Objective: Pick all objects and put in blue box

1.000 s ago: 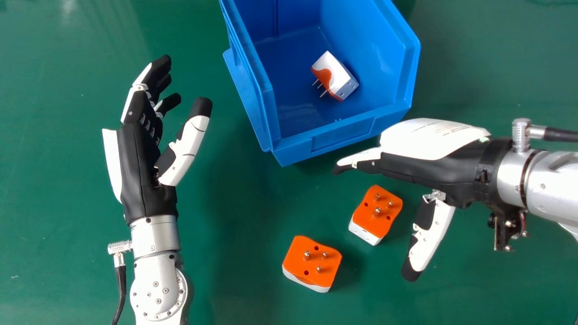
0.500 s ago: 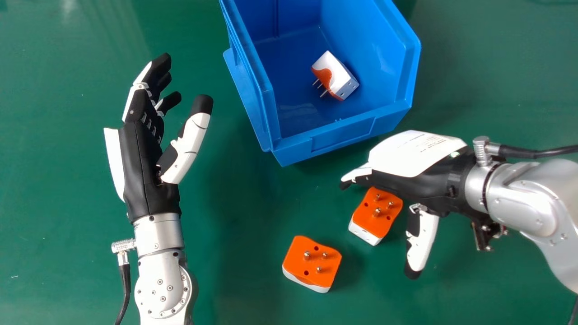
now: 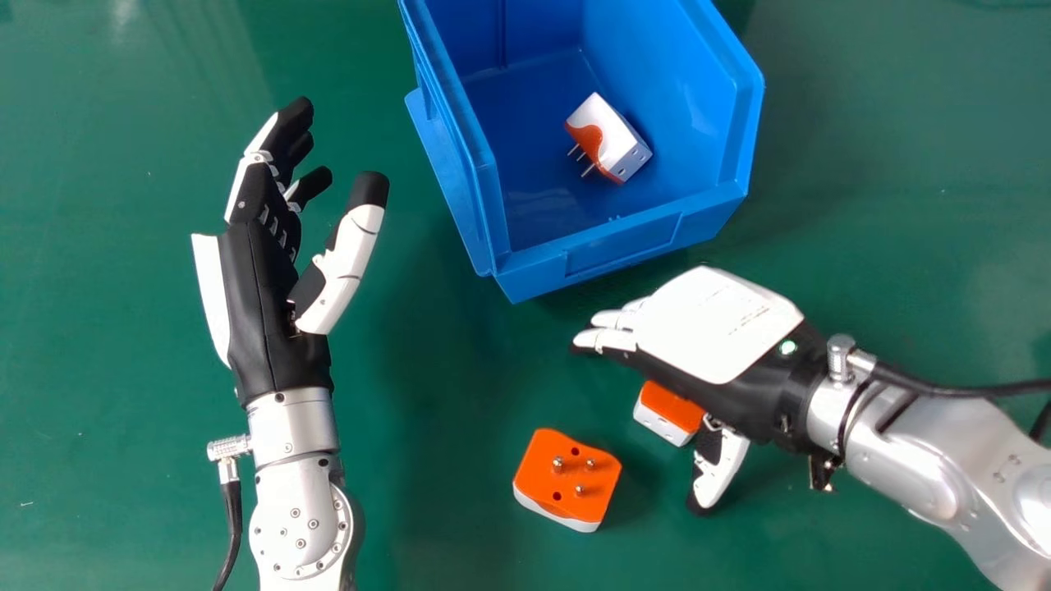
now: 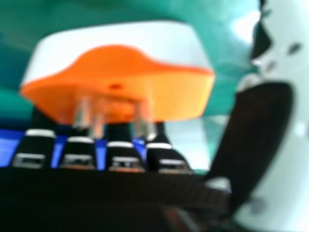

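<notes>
"Question: how do you hold your right hand (image 3: 710, 336)?"

"Open, with my fingers extended and my thumb well apart from them. In the head view, my palm partly covers the nearest adapter (image 3: 663, 417), which sits on the green table (image 3: 123, 492), orange face up. I can't tell whether I touch it."

"And close up?"

"In my right hand view, that adapter shows between my thumb and fingers, its metal pins in plain sight."

"Where are the others?"

"The second adapter (image 3: 566, 472) stands on the table just to the left of the first, pins pointing up. The third adapter (image 3: 620, 144) is inside the blue box (image 3: 624, 246), tipped on its side, pins toward the left."

"What about your left hand (image 3: 267, 295)?"

"It's over to the left of the box, fingers loosely bent, thumb spread away from them."
</notes>
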